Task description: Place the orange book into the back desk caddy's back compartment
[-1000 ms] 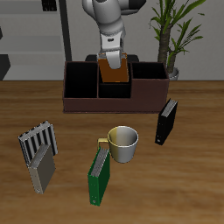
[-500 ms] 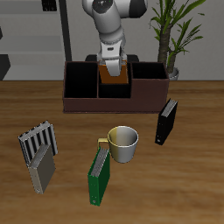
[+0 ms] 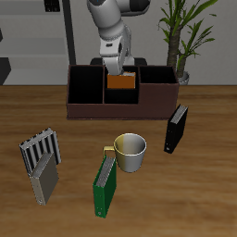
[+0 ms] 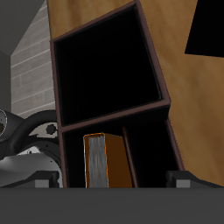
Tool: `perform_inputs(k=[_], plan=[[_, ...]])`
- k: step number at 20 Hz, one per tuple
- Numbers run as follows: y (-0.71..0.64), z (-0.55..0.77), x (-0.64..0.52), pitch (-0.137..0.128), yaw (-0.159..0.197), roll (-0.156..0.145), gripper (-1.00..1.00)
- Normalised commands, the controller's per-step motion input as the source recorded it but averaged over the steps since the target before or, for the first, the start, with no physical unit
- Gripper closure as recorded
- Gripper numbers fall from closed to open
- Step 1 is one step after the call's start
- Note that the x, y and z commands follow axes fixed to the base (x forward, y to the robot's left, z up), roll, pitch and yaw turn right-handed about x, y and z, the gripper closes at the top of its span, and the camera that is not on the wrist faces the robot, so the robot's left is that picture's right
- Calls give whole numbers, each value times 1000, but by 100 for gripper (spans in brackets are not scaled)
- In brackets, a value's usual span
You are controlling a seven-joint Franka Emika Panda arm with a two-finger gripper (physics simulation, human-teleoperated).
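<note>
Moving the open gripper away from the orange book [image 3: 121, 82], now set down in the back desk caddy [image 3: 120, 109], looks like the step in hand, near the end of the task. In the exterior view the book shows just above frame centre, upright inside the caddy's middle section, only its upper part clear of the dark wall; the gripper [image 3: 118, 65] sits right over it, fingers reaching to the book's top edge. The pincer is already slack: the finger tips are hidden by the arm body in the exterior view, but the wrist view shows only grey finger parts at the frame edge w/ no clear contact. In the wrist view the orange book [image 4: 107, 160] stands in a narrow black-lined cell, a divider just beside it and a bigger empty cell next to that. Judging by the exterior view, the book is in the rear part of the middle section, i.e. probably the back compartment, but the divider isn't clearly visible there, so not certain. Next move, as a judgement: lift straight up w/o dragging the book or clipping the caddy wall. Other items, the green book [image 3: 106, 188], the black book [image 3: 176, 128] and the cup [image 3: 130, 151], lie well apart in the lower half of the frame, no obstacle.
</note>
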Motion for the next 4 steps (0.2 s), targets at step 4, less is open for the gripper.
perform_inputs(k=[4], plan=[[-324,306,-61,-80,-335,63,-100]])
